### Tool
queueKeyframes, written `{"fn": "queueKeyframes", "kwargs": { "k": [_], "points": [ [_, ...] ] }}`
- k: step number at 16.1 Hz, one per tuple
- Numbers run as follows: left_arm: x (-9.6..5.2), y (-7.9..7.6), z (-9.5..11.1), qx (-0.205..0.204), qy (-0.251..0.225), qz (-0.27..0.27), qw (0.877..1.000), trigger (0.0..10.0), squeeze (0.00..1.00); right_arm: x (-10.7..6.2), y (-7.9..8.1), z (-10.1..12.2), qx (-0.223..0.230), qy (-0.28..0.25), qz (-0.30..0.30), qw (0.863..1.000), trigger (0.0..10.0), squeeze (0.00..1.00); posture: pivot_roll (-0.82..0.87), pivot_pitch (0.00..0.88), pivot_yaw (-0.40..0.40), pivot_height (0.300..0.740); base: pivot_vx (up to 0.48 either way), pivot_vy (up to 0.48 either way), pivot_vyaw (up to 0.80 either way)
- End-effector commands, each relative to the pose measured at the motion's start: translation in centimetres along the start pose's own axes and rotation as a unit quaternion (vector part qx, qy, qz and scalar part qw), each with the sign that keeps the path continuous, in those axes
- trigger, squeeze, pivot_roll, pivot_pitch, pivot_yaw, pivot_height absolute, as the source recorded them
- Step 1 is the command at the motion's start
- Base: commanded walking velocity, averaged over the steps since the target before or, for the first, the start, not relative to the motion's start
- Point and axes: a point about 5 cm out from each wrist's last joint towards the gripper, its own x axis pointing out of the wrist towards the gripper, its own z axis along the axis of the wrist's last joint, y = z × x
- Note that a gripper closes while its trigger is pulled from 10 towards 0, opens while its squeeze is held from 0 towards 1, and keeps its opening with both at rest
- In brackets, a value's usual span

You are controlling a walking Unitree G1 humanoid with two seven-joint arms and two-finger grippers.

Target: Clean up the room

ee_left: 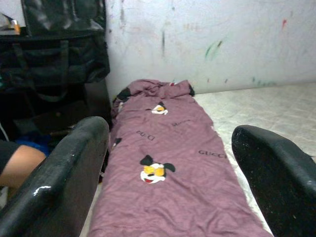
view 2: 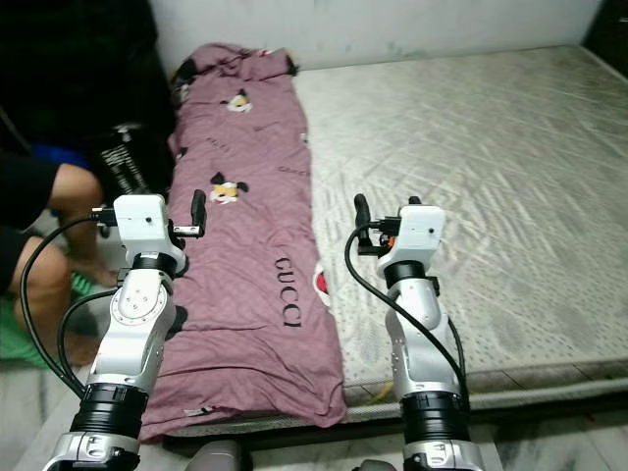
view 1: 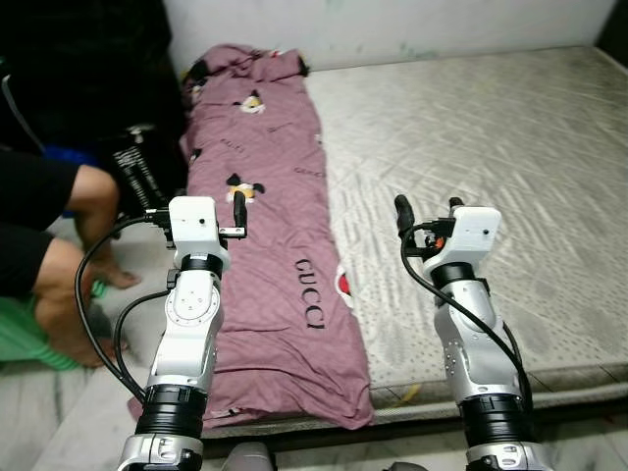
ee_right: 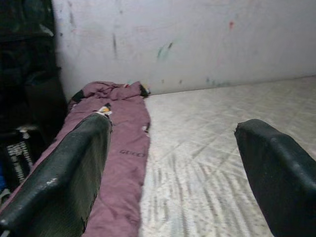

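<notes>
A long mauve blanket (view 1: 265, 226) printed with cartoon figures and lettering lies folded along the left side of a bare grey mattress (view 1: 491, 128). Its near end hangs over the mattress's front edge. My left gripper (view 1: 211, 204) is raised over the blanket's left edge, open, with nothing between its fingers (ee_left: 74, 168). Out over the bare mattress, just right of the blanket, my right gripper (view 1: 429, 206) is held up, open and empty, its fingers (ee_right: 69, 173) spread wide. Neither gripper touches the blanket.
A person (view 1: 59, 226) crouches on the floor at the left, bare feet near the mattress's side. Black bags (view 1: 88, 69) are piled behind them against the white wall (view 1: 392, 25). Something green (view 1: 25, 334) lies on the floor by the person.
</notes>
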Motion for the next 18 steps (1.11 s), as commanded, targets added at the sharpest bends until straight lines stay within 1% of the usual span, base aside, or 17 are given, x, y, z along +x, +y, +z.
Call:
{"fn": "queueKeyframes", "kwargs": {
  "k": [1,2,6,11,12,15,18],
  "points": [
    [-0.3,0.3,-0.7,0.003,0.012,0.009,1.000,10.0,0.00,0.2,0.4,0.0,0.002,0.003,0.007,1.000,10.0,0.00,-0.03,0.003,0.072,0.740,0.000,0.000,0.00],
    [-0.3,0.0,-0.7,-0.002,0.014,0.007,1.000,10.0,0.00,0.4,0.4,-0.1,0.006,0.007,0.006,1.000,10.0,0.00,-0.04,0.004,0.068,0.740,0.000,0.000,0.00],
    [-0.3,-0.7,-0.8,-0.012,0.016,-0.003,1.000,10.0,0.00,0.7,0.8,0.3,0.007,0.002,0.017,1.000,10.0,0.00,-0.04,0.007,0.063,0.740,0.000,0.000,-0.70],
    [-0.4,-1.0,-0.9,-0.017,0.018,-0.012,1.000,10.0,0.00,0.9,1.0,0.4,0.004,-0.001,0.027,1.000,10.0,0.00,-0.04,0.009,0.060,0.740,0.000,0.000,0.00],
    [-0.5,-1.2,-0.9,-0.024,0.018,-0.014,0.999,10.0,0.00,1.0,1.1,0.2,0.001,0.009,0.028,1.000,10.0,0.00,-0.04,0.010,0.055,0.740,0.000,0.000,0.00],
    [-0.5,-1.3,-0.9,-0.028,0.022,-0.016,0.999,10.0,0.00,1.0,1.1,0.2,0.004,0.007,0.031,0.999,10.0,0.00,-0.04,0.009,0.053,0.740,0.000,0.000,-0.73],
    [-0.4,-1.3,-0.9,-0.037,0.022,-0.024,0.999,10.0,0.00,1.2,1.2,0.2,0.000,0.005,0.036,0.999,10.0,0.00,-0.04,0.004,0.052,0.740,0.000,0.000,0.00]
  ]
}}
